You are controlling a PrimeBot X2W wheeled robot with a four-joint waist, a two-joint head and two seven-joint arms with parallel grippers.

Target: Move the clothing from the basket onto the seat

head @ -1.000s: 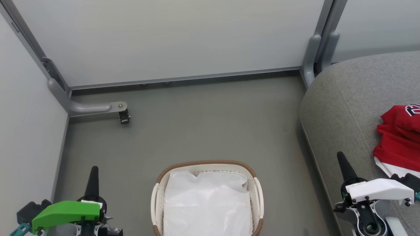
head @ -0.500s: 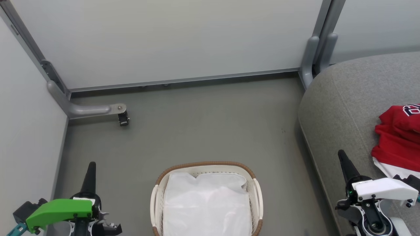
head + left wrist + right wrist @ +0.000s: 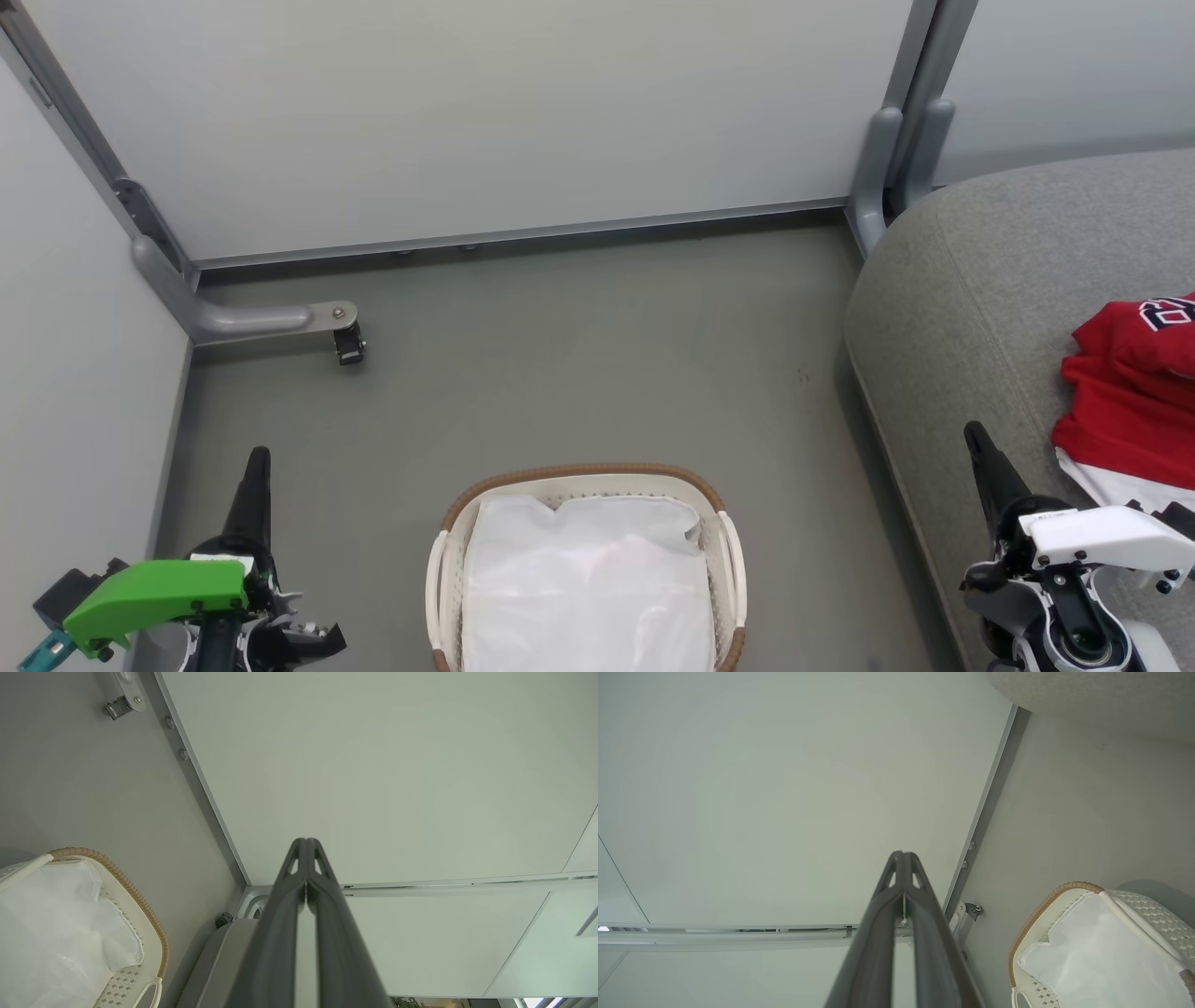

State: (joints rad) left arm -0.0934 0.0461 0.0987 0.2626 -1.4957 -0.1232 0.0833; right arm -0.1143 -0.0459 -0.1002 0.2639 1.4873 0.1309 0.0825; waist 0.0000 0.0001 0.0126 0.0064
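Grey floor lies under the left gripper and grey seat under the right gripper, both closed and empty, flanking the basket. Red clothing lies on the seat. A reach into the basket risks snagging its white sheet.

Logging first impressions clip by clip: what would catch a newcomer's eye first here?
The red clothing stands out at once, crumpled on the grey seat at the right edge of the head view. Next comes the basket on the floor at bottom centre, with a plain white sheet in it. The left gripper and right gripper flank it, both shut, holding nothing.
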